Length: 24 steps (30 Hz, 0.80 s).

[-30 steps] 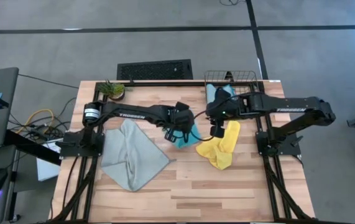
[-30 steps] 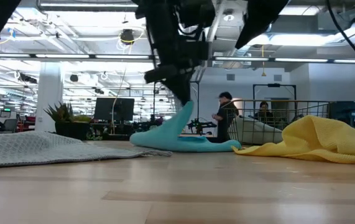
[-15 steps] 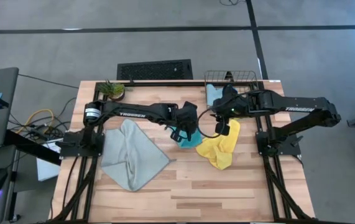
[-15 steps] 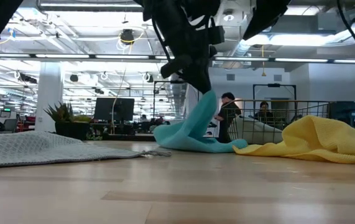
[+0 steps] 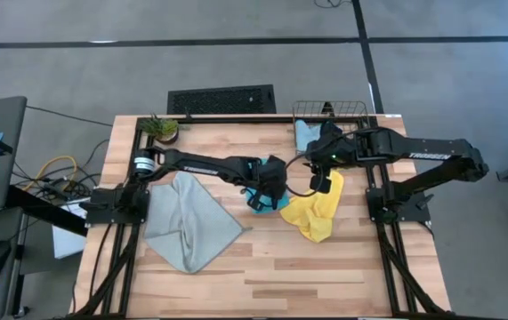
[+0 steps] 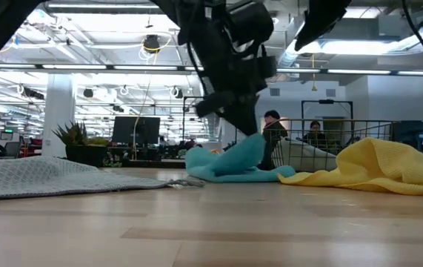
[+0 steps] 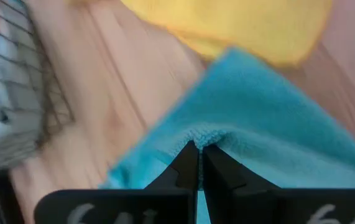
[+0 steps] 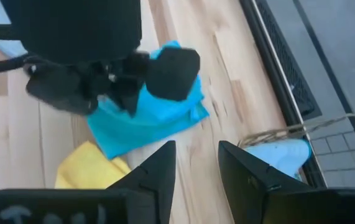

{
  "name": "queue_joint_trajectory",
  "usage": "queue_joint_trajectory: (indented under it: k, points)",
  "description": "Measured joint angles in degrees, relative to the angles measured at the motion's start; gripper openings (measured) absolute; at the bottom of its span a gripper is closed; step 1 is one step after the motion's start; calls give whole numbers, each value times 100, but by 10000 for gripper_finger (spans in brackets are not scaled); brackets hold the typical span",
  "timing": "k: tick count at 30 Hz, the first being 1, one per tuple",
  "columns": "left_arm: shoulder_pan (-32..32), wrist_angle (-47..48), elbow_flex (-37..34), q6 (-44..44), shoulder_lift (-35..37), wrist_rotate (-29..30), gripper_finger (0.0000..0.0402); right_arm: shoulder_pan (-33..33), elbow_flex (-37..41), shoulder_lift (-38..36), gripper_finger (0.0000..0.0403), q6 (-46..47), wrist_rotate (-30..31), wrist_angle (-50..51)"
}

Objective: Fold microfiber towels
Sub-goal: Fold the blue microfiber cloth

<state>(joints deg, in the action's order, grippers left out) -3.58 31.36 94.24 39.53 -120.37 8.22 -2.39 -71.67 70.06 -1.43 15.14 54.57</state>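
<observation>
Left hand (image 7: 197, 163) pinches a fold of the cyan-blue towel (image 7: 276, 130), which is bunched beneath it. Its arm reaches across the worktop (image 5: 325, 267), tilted downward.

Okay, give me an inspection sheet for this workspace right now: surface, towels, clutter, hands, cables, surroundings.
Surface: wooden table, bare at the front.
Job's things: cyan towel bunched at centre; yellow towel crumpled beside it; grey-green towel spread flat; pale blue towel in the wire basket.
Clutter: potted plant at a back corner.
Hands: left hand shut on the cyan towel's edge; right hand open, holding nothing, above the table.
Cables: yellow cables beside the table.
Surroundings: people in the room behind.
</observation>
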Motion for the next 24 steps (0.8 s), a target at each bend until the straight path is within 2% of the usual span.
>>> queue_joint_trajectory:
  k: [7,14,18,24]
  points:
    - [-2,-266,13,-169,21,-197,0,0,-4,-2,142,0,0,-19]
    - [46,-416,13,136,21,-522,3,0,-4,-2,146,0,0,-15]
    - [55,-527,13,97,21,-519,30,0,-4,-2,142,0,0,-15]
    - [49,-530,13,-261,21,-475,96,0,-4,-2,142,0,-1,-13]
